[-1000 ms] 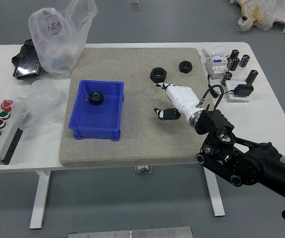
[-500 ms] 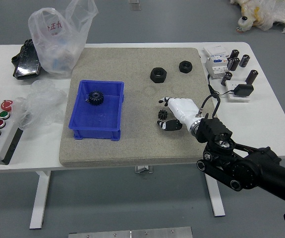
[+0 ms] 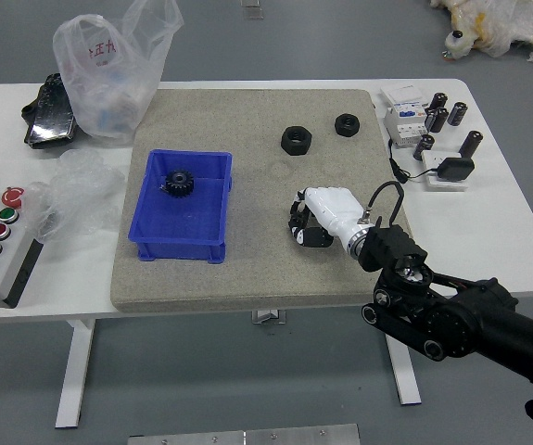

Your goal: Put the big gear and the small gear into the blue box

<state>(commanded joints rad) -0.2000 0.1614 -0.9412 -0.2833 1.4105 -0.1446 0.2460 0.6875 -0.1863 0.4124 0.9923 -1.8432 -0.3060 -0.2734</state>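
Note:
My right hand, with a white back and black fingers, is over the middle-right of the grey mat. Its fingers are curled around the small black gear, which is mostly hidden between them. The big black gear lies inside the blue box, near its back left part. The box stands on the left half of the mat, well left of my hand. My left hand is out of view.
Two black nut-like rings lie behind my hand. Plastic bags and a button panel are at the left. Black cylinders and a small cabled device stand at the right.
My right hand has shifted slightly left and its fingers have closed in around the small gear, which showed between them half a second ago. The box and big gear have not moved.

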